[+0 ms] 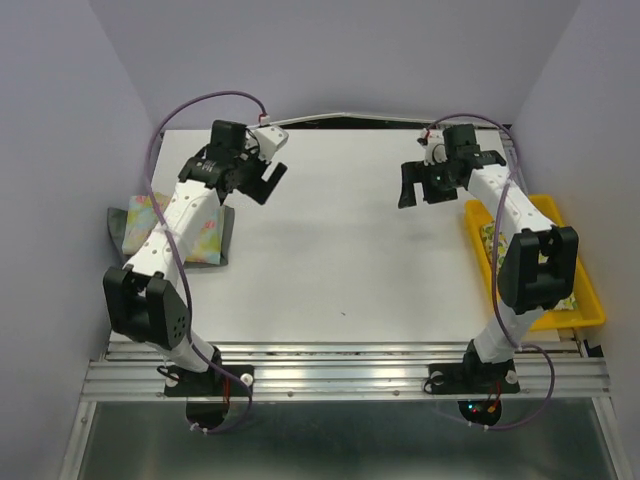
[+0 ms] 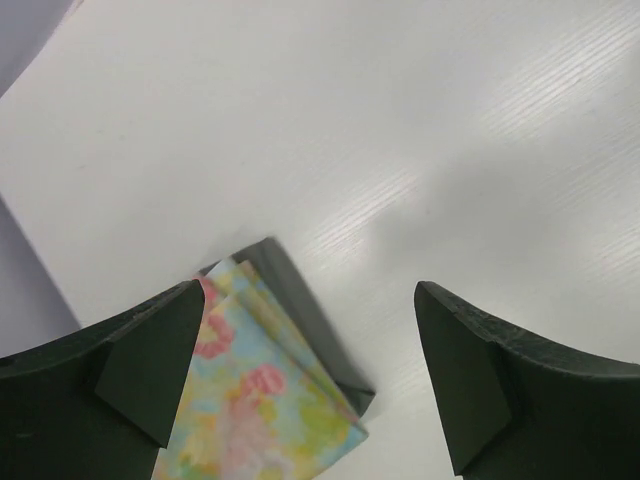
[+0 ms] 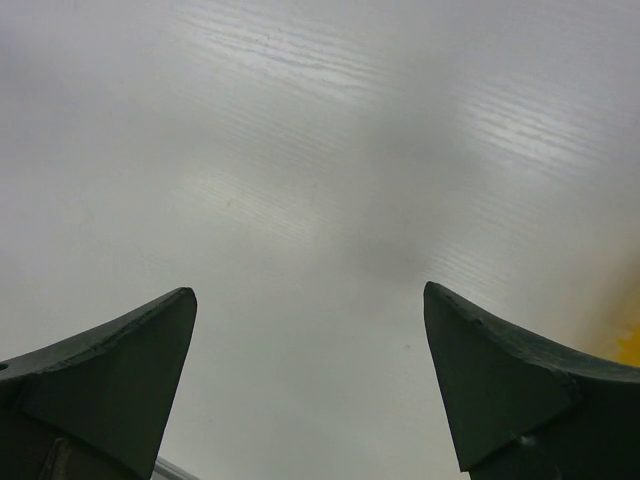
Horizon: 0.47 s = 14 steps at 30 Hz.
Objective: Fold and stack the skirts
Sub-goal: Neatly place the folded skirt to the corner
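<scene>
A folded pastel yellow-blue skirt with pink flowers [image 1: 205, 232] lies on top of a folded plain grey skirt [image 1: 122, 222] at the table's left edge, partly hidden by my left arm. Both also show in the left wrist view, the pastel skirt [image 2: 262, 400] over the grey skirt [image 2: 312, 312]. A pale skirt with green-yellow print [image 1: 491, 243] lies in the yellow tray, mostly hidden by my right arm. My left gripper [image 1: 262, 184] [image 2: 308, 290] is open and empty, above the table beyond the stack. My right gripper [image 1: 420, 189] [image 3: 309, 290] is open and empty over bare table.
The yellow plastic tray [image 1: 587, 292] stands along the table's right edge; its glow shows in the right wrist view [image 3: 630, 340]. Grey walls close in the table on the left, back and right. A metal rail runs along the near edge [image 1: 340, 375].
</scene>
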Motion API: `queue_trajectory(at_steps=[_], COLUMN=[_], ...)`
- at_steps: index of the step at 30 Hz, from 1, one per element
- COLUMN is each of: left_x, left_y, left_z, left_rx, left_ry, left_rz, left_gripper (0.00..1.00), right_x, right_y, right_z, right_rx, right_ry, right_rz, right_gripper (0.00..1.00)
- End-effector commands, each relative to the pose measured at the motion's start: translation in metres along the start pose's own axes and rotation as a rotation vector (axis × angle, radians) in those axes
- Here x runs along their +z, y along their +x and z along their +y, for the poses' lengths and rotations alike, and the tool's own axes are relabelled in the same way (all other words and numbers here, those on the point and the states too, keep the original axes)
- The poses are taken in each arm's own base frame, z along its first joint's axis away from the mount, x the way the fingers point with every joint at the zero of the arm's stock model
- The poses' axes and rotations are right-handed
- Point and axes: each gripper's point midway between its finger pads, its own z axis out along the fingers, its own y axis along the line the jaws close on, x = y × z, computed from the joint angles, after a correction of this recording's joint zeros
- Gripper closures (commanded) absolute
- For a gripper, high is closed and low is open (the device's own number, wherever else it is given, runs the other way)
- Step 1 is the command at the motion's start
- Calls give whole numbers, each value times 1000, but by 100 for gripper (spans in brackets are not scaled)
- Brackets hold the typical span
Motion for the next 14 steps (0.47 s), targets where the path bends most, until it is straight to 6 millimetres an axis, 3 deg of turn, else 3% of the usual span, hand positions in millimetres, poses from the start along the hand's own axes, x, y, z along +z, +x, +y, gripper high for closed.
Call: queue_trajectory(at_steps=[1, 3, 8, 12, 14], left_x=[28, 39, 53, 53, 51], left_y=[-42, -51, -36, -16, -13], left_z=[-34, -59, -107, -125, -126], left_rx=[-52, -81, -131, -139, -142], left_ry=[97, 156, 257, 268, 251], left_rz=[-126, -153, -146, -116, -109], left_gripper=[1, 1, 1, 1, 2], right_x=[-6, -3, -9, -9, -13], right_y=[27, 52, 81, 114, 117], right_z=[-5, -4, 15, 25, 31], right_rx=[-30, -28, -28, -28, -30], right_ry=[44, 28, -70, -130, -156], right_rz=[22, 67, 87, 122, 110], right_gripper=[0, 0, 0, 0, 0])
